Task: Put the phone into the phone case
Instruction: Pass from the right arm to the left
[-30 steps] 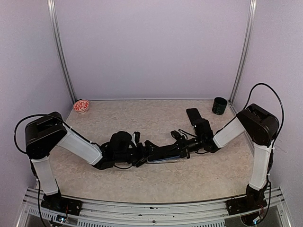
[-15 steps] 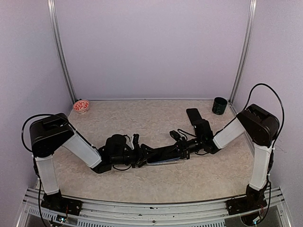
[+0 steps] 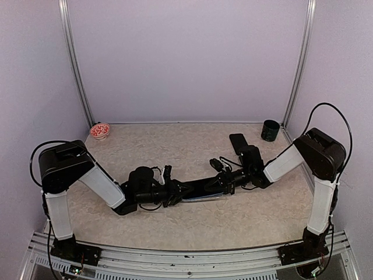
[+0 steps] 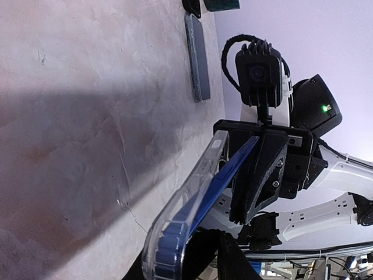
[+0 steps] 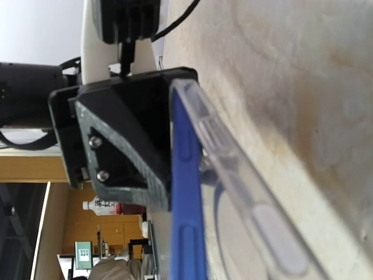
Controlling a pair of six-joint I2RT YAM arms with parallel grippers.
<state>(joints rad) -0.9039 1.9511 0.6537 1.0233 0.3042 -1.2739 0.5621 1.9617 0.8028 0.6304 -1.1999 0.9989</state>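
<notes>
Mid-table (image 3: 192, 227), between your two arms, you have the blue phone (image 4: 218, 181) and the clear phone case (image 4: 192, 189) held one along the other, low over the surface, with a shadow under them in the left wrist view. Right jaws: pressed together on the far end of the blue phone, whose edge runs in between the black fingers (image 4: 265, 175). Left jaws: set at the opposite end, one dark finger (image 5: 125, 143) lying against the phone's tip in the left wrist view. You cannot tell from any view whether these jaws pinch the phone and case or only stand close on either side. Fit so far: at the left-jaw end the phone and case meet. Toward the right-jaw end they part, the blue edge standing away from the clear rim, so the phone sits in the case at one end only. Both wrist views show the pair tilted with respect to the table. Elsewhere: a second dark phone (image 3: 237, 142) lies flat behind the right wrist, apart from the held pair. A dark green cup (image 3: 270, 130) stands in the far right corner. A small red-and-white bowl (image 3: 100, 130) sits in the far left corner, well apart from both arms.
</notes>
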